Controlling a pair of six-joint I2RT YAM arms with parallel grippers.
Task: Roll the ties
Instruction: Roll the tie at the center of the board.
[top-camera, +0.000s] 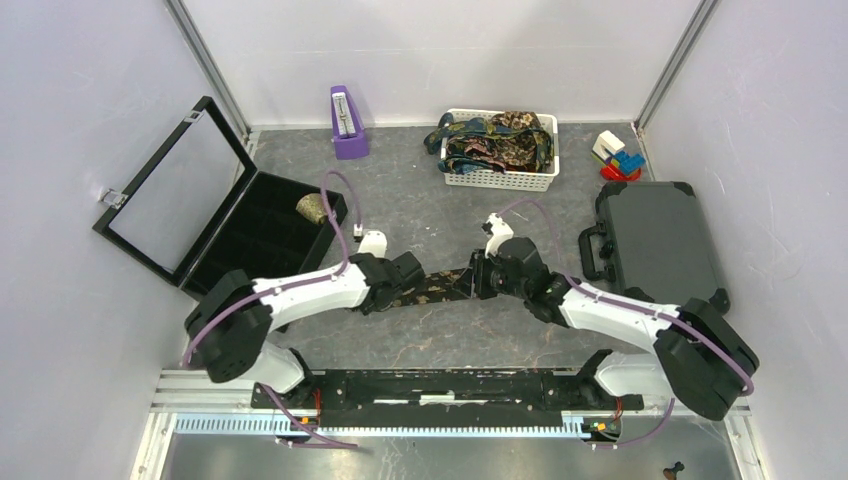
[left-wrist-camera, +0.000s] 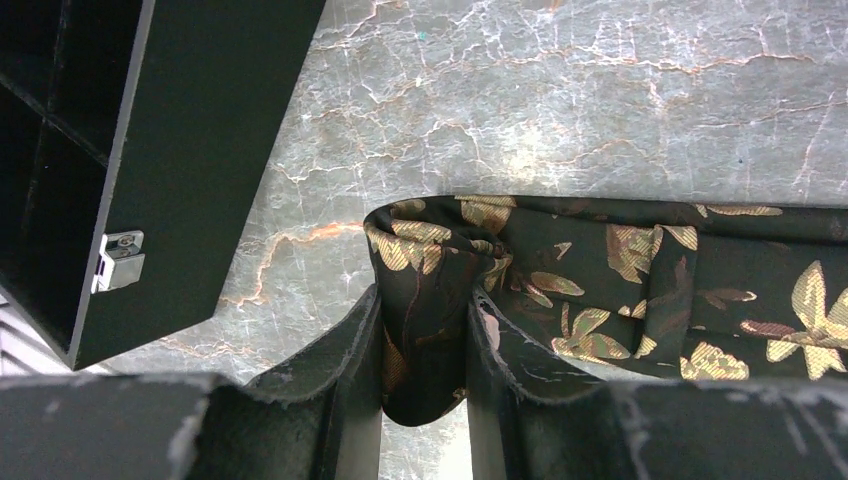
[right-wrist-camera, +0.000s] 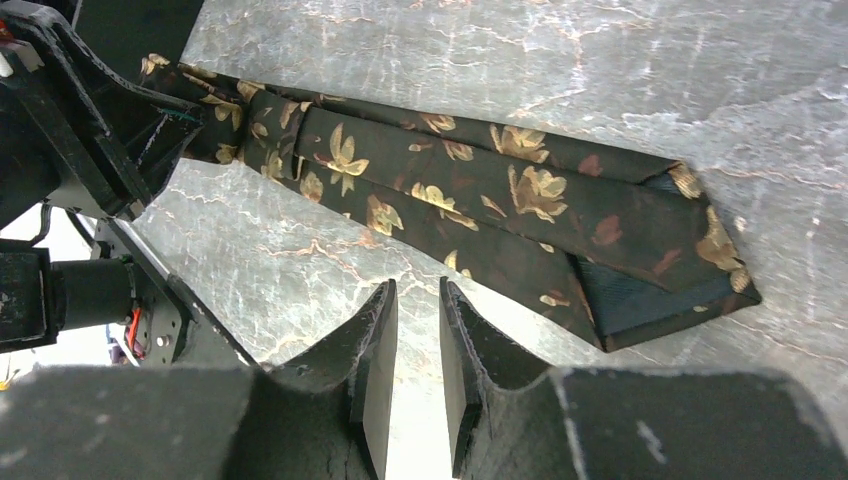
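Observation:
A dark tie (top-camera: 432, 287) with a gold floral print lies stretched across the table's middle between my two arms. My left gripper (left-wrist-camera: 425, 330) is shut on the tie's folded-over end (left-wrist-camera: 430, 290), and the rest of the tie (left-wrist-camera: 640, 270) runs off to the right. In the right wrist view the tie (right-wrist-camera: 500, 195) lies flat, its wide pointed end (right-wrist-camera: 660, 285) showing a dark lining. My right gripper (right-wrist-camera: 418, 300) hovers just short of it, open by a narrow gap with nothing between the fingers. The left gripper (right-wrist-camera: 110, 130) shows at that view's left edge.
A black compartment case (top-camera: 262, 228) with its lid raised stands at the left, a rolled tie (top-camera: 312, 207) inside it. At the back a white basket (top-camera: 500, 180) holds several more ties. Also here are a purple stand (top-camera: 347, 125), a closed grey case (top-camera: 655, 240) and toy blocks (top-camera: 618, 155).

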